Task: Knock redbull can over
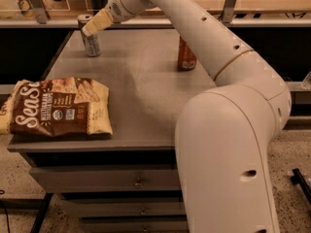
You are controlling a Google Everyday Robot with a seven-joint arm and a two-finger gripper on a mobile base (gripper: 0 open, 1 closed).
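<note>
The redbull can (90,38), tall, slim and silver-grey, stands upright at the far left of the grey table (141,91). My gripper (93,26) reaches in from the right at the end of the white arm. Its pale tip is across the can's upper front, a little below the top rim. I cannot tell whether it touches the can.
An orange-red soda can (186,57) stands at the far middle, partly hidden behind my arm. A brown and cream SeaSalt chip bag (56,107) lies at the front left edge. My large white arm body (228,144) fills the right foreground. Drawers sit under the tabletop.
</note>
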